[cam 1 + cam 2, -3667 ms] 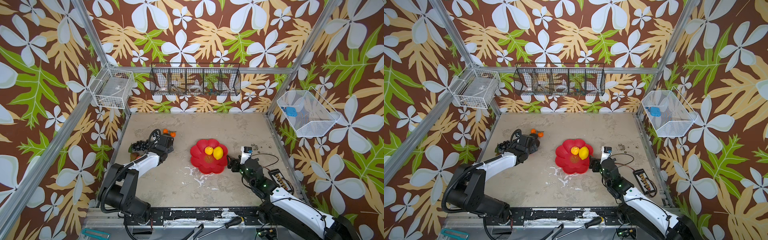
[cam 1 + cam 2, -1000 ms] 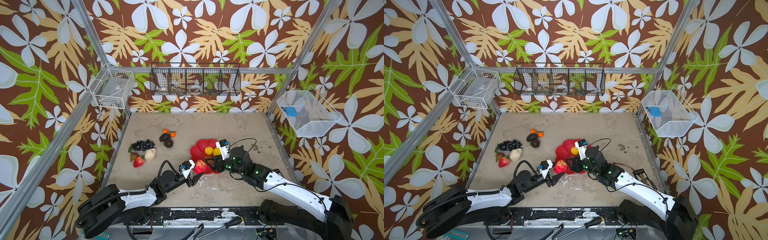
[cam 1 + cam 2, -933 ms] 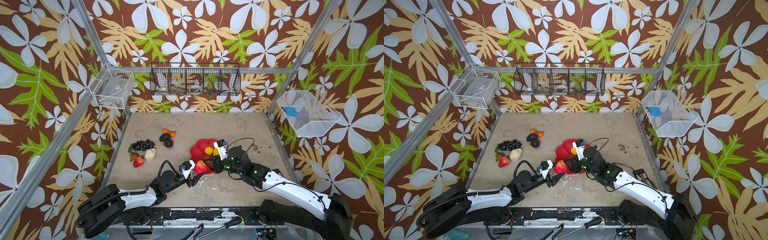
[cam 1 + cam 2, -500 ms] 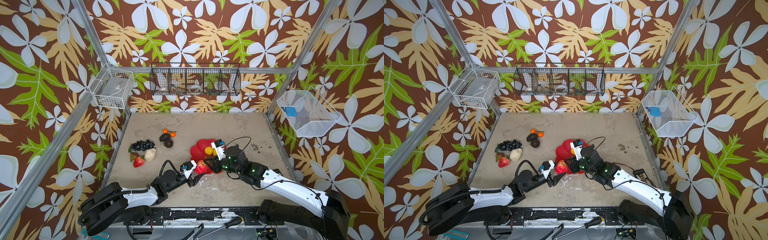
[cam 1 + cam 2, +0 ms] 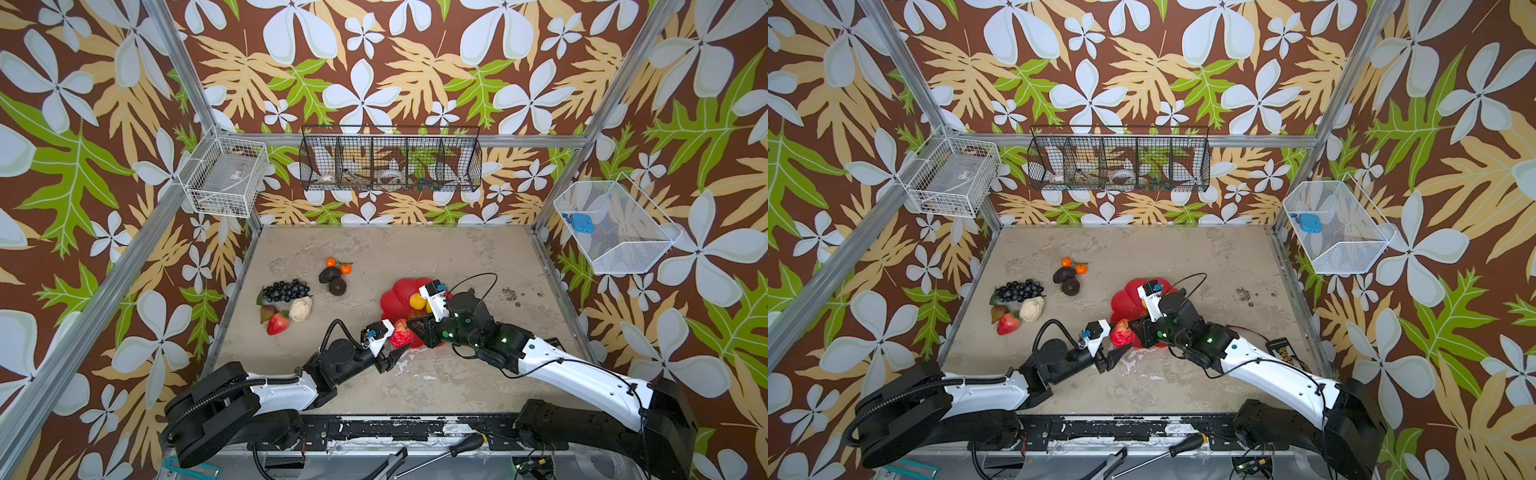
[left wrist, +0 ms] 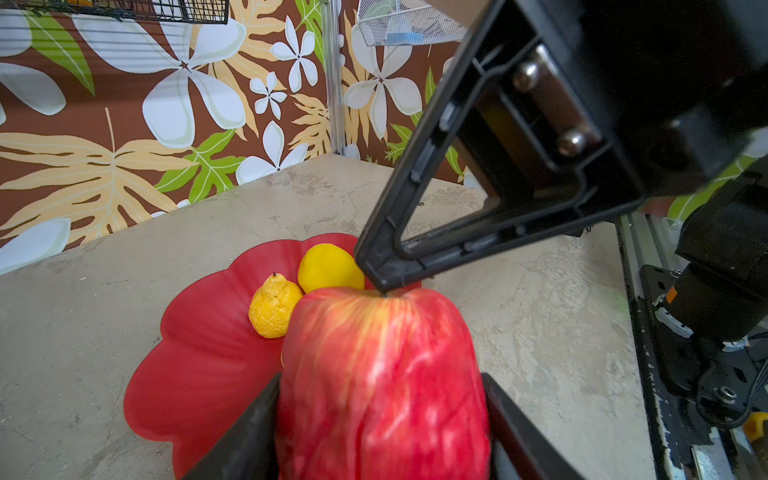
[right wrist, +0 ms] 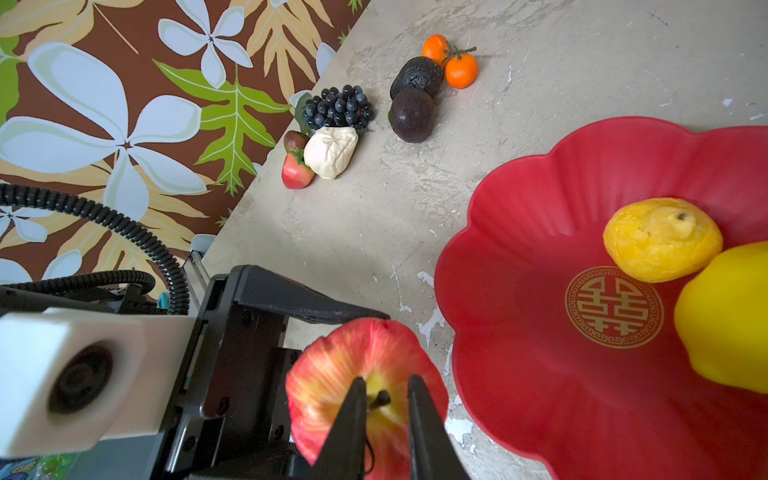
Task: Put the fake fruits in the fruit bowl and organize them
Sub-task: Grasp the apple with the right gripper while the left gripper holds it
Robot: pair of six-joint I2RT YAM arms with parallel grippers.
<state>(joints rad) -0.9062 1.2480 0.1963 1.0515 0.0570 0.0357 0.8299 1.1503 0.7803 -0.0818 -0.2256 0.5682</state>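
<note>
We find the left arm (image 5: 282,390) stretched low and forward, the left tool (image 5: 397,340) clamped on the sides of the red apple (image 5: 401,332). The right arm (image 5: 573,374) reaches in from the opposite side, wrist bent down. The right tool (image 7: 383,384) sits at the apple's top, jaws narrowly apart.

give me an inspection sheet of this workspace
surface: table scuffed, white chipped patches near the front
job's things: fruit bowl holds wrinkled lemon and smooth lemon; red apple beside its rim, not in it; grape bunch, cream piece, strawberry, pear, avocado, dark round fruit, oranges lie on the table
clutter: dark specks right of the bowl; screwdriver on the front rail
grippers: left gripper shut on the apple; right gripper jaws narrowly apart, either side of the apple's stem
cables: black loop over right wrist; ribbed hose on left arm
surroundings: three wire baskets on floral walls
</note>
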